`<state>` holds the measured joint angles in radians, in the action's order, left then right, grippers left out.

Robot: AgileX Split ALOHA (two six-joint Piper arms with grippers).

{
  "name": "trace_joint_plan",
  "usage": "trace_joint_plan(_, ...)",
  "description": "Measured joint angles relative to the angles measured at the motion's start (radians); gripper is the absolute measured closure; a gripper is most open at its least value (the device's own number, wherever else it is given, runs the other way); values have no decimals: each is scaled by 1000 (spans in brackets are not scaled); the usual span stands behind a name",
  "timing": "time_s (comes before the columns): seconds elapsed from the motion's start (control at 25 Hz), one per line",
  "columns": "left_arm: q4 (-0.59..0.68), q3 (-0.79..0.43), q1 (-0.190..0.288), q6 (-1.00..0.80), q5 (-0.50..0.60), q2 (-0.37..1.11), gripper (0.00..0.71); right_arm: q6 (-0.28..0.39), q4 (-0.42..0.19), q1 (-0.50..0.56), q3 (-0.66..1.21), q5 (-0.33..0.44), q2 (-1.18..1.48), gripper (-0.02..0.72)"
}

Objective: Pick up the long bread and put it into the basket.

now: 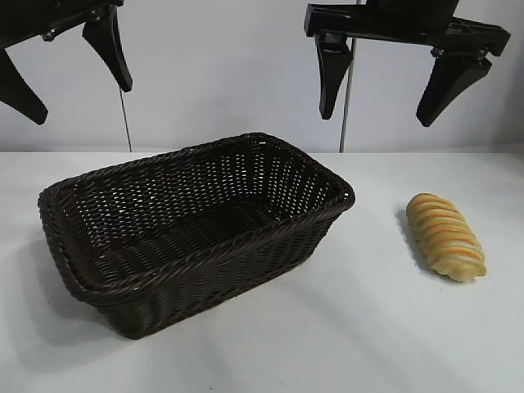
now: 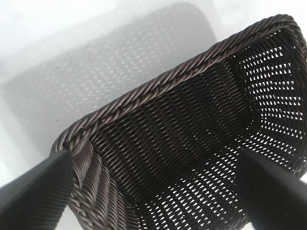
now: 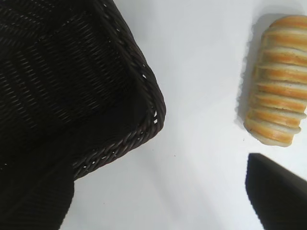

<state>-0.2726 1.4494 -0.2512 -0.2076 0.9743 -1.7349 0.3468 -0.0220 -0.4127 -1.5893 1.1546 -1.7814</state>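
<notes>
Exterior view: golden-yellow ridged long bread [image 1: 445, 236] lies on the white table [image 1: 368, 327], right of the dark brown woven wicker basket [image 1: 196, 225]. Right gripper [image 1: 395, 82] and left gripper [image 1: 70, 70] hang above it, fingers spread, holding nothing.

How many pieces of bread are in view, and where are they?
1. The long bread lies on the white table, apart from the basket and on its right in the exterior view. The basket's visible inside holds none.
</notes>
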Motion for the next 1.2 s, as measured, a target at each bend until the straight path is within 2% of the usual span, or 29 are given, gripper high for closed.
trace_joint_plan(0.48,0,0,0,-1,-50,0,52,-3,0,0,0,-2,0,8)
trace_joint_plan(0.68,59,-10,0,-20,8,10,52,-4,0,0,0,-2,0,8)
trace_joint_plan(0.8,111,-79,0,-62,13,69,52,-12,0,0,0,-2,0,8)
trace_joint_plan(0.96,146,-240,0,-130,-32,160,52,-13,4,0,0,-1,0,8)
trace_joint_plan(1.2,107,-402,0,-178,-143,157,52,-18,8,0,0,-1,0,8)
